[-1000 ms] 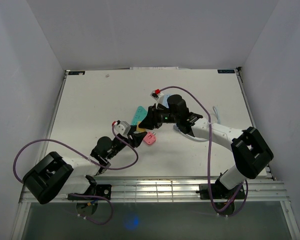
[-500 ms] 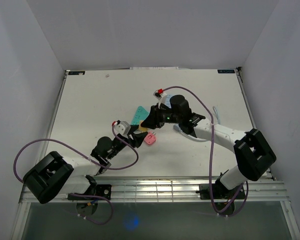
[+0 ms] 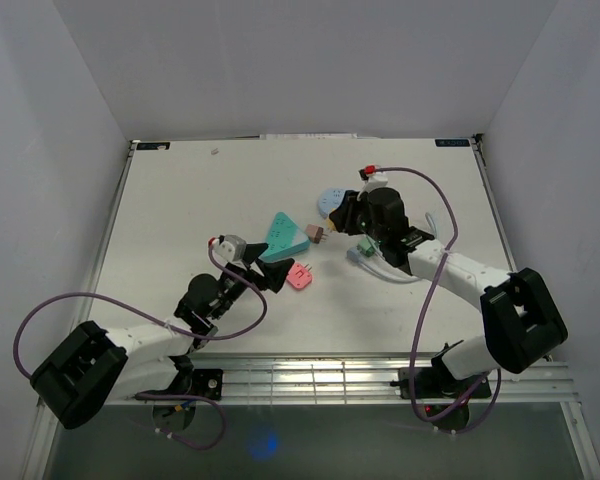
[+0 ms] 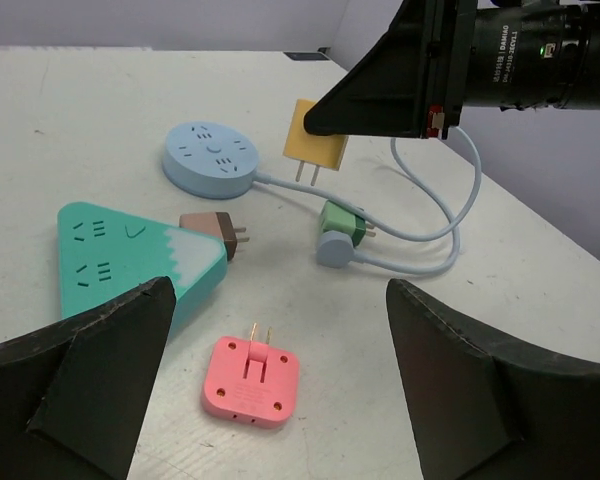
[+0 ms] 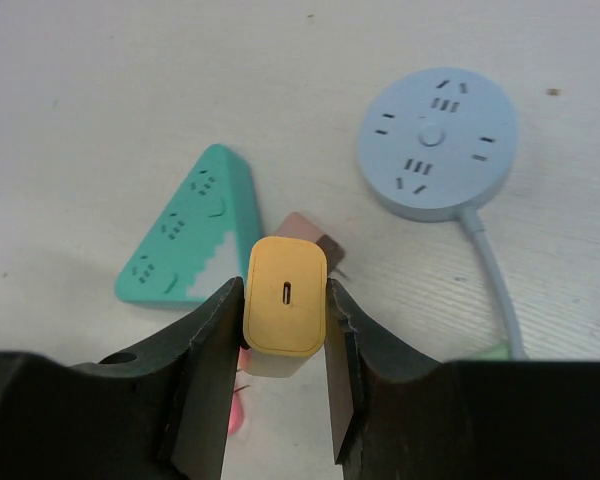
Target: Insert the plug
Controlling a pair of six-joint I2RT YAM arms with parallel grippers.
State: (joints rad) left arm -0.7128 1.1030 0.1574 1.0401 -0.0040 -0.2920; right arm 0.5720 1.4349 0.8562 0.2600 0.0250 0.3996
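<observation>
A yellow plug [image 5: 285, 300] hangs above the table with my right gripper [image 5: 283, 296] shut on its sides, prongs pointing down [image 4: 315, 150]. Below it lie a teal triangular power strip [image 5: 195, 235] and a brown plug [image 5: 310, 232] at the strip's edge. A round blue power strip [image 5: 438, 145] sits farther back. In the top view the right gripper [image 3: 342, 214] hovers at the round strip's near right edge. My left gripper [image 4: 278, 298] is open wide and holds nothing. A pink plug [image 4: 252, 380] lies flat on the table beyond its fingers.
The round strip's pale blue cord [image 4: 450, 215] loops to the right and ends in a grey-blue plug [image 4: 332, 248] beside a green plug [image 4: 342, 222]. White walls enclose the table [image 3: 180, 200] on the left, back and right.
The left gripper has opened. The right gripper has carried the yellow plug away to the right and back, uncovering the teal strip.
</observation>
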